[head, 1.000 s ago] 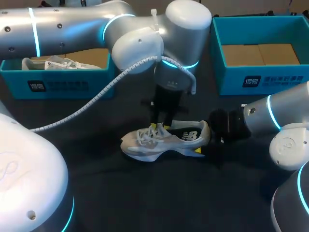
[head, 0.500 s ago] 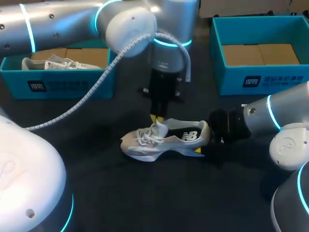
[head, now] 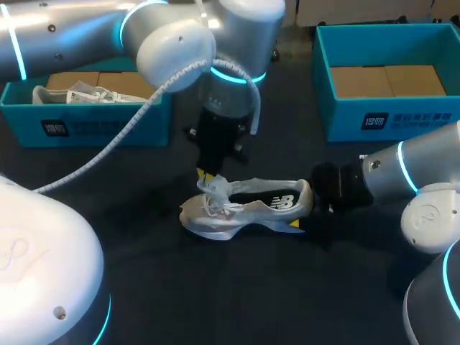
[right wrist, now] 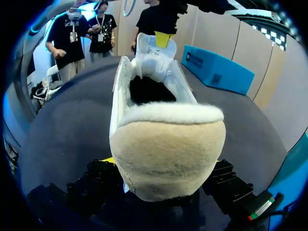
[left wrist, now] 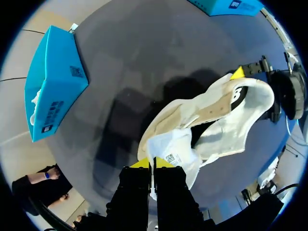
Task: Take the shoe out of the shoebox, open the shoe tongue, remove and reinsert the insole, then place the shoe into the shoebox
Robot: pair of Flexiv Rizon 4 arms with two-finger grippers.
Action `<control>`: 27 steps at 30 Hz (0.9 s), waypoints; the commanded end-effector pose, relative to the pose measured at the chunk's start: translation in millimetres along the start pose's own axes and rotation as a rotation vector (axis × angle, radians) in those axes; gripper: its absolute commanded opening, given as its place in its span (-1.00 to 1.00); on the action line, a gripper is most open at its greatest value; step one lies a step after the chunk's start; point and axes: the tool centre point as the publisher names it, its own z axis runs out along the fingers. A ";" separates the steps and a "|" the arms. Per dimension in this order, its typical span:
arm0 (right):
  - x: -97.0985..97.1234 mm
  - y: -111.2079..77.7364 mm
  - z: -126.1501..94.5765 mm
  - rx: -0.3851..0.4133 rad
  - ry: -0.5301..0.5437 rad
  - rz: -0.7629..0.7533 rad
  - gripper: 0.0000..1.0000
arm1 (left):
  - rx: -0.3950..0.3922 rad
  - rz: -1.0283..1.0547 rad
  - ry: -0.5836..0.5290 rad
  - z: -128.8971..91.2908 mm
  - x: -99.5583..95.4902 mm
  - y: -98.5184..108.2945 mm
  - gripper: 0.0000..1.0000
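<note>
A white and grey shoe [head: 251, 205] stands upright at the middle of the dark table, toe to the left. My left gripper [head: 207, 177] comes down from above and is shut on the white tongue [head: 218, 187], which stands lifted over the laces. The left wrist view shows the tongue [left wrist: 171, 151] pinched between the yellow tips of that gripper [left wrist: 153, 163], with the shoe's opening [left wrist: 216, 115] ahead. My right gripper [head: 310, 208] holds the heel from the right. In the right wrist view the tan heel [right wrist: 166, 149] fills the gap between its fingers.
A blue shoebox [head: 86, 115] at the back left holds another white shoe [head: 79, 93]. At the back right stands a second blue shoebox [head: 388, 115] with a cardboard floor. Dark table lies bare in front of the shoe.
My left gripper closed on the tongue and moved left toward the toe, drawing the tongue up and forward. The right arm and the shoe's heel stayed put.
</note>
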 end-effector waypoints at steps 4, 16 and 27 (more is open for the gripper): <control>0.7 0.7 3.1 0.008 -0.003 0.001 -1.00 | 0.070 -0.018 -0.055 25.5 -6.3 7.5 -1.00; 0.7 0.7 3.1 0.008 -0.003 0.001 -1.00 | 0.108 -0.110 -0.083 66.4 -10.3 -0.1 -1.00; 0.7 0.7 3.1 0.008 -0.003 0.001 -1.00 | 0.096 -0.139 -0.064 74.6 -10.4 4.4 0.50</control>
